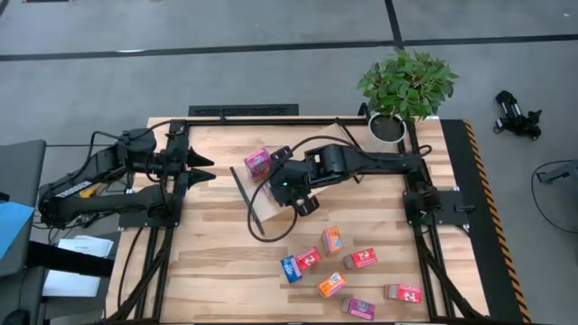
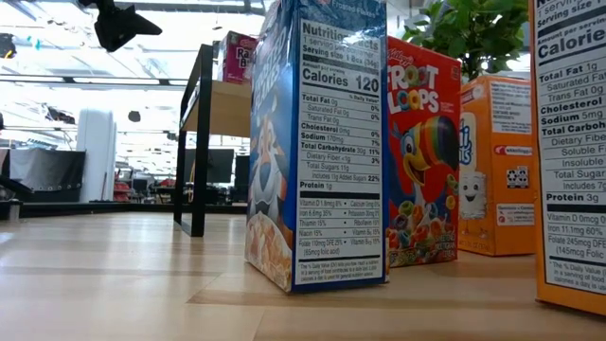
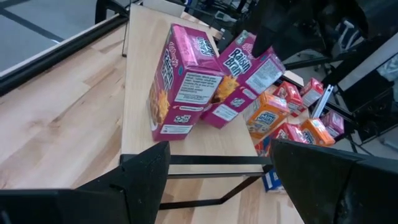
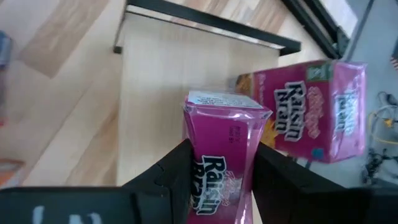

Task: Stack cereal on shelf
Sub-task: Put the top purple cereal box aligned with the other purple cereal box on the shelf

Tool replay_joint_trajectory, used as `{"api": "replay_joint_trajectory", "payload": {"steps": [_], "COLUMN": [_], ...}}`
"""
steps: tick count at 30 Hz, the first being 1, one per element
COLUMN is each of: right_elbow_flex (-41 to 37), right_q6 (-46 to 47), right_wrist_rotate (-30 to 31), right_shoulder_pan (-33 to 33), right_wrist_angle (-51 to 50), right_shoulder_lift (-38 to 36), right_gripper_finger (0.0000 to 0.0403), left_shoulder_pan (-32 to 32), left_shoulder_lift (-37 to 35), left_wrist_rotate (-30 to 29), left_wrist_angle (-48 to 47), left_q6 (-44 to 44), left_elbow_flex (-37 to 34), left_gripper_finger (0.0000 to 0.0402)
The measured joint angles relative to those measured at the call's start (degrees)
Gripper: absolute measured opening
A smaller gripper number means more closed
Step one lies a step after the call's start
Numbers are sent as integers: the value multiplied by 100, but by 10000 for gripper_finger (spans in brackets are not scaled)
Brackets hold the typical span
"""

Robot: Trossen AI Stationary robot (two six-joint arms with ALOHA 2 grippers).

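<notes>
as a second raisin bran box (image 4: 224, 146) hangs squeezed between the fingers of the right gripper (image 4: 221, 177) above the shelf (image 4: 165, 81), caught mid-placement in a stacking job barely begun. seen from overhead at table centre, right gripper (image 1: 291, 188) over the pale board (image 1: 262, 208), with a first raisin bran box (image 1: 257, 162) already standing on it, close beside the carried one. from the left wrist camera, held box (image 3: 239, 78) tilted and leaning in toward the standing box (image 3: 180, 81), whether touching it cannot be told. left gripper (image 3: 217, 180) parked at the table's left side, fingers spread wide and empty, pointed at the shelf.

seven more boxes waiting loose on the tabletop (image 1: 217, 271) nearer the front: blue box (image 1: 290, 268), red boxes, orange boxes and one further magenta one, among them the froot loops box (image 2: 423, 152) filling the level camera's foreground beside the blue box (image 2: 317, 142).

judged next: lowering the held box until its base sits flat on the board, squared up beside its twin without nudging it over, then releasing and lifting clear. risk, by the look of the tilt: toppling both if let go early.
</notes>
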Motion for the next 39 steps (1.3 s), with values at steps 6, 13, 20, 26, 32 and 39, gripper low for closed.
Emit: {"api": "replay_joint_trajectory", "payload": {"steps": [6,13,20,26,32,39], "right_elbow_flex": [-9,-15,-17,-17,-17,-17], "right_q6": [-82,-96,-239,-298,-501,-443], "right_wrist_rotate": [-3,-5,490,722,727,733], "right_shoulder_pan": [0,85,201,178,177,177], "right_wrist_angle": [101,88,112,365,684,733], "right_shoulder_lift": [27,29,29,29,29,29], "right_gripper_finger": [180,205,227,229,229,241], "left_shoulder_pan": [0,0,0,0,0,0], "left_shoulder_lift": [2,-1,0,0,1,0], "left_wrist_rotate": [1,2,2,2,0,2], "left_wrist_angle": [-4,-4,-2,-2,0,-2], "left_q6": [0,0,0,0,0,0], "left_elbow_flex": [0,0,0,0,0,0], "left_gripper_finger": [268,268,268,268,268,268]}}
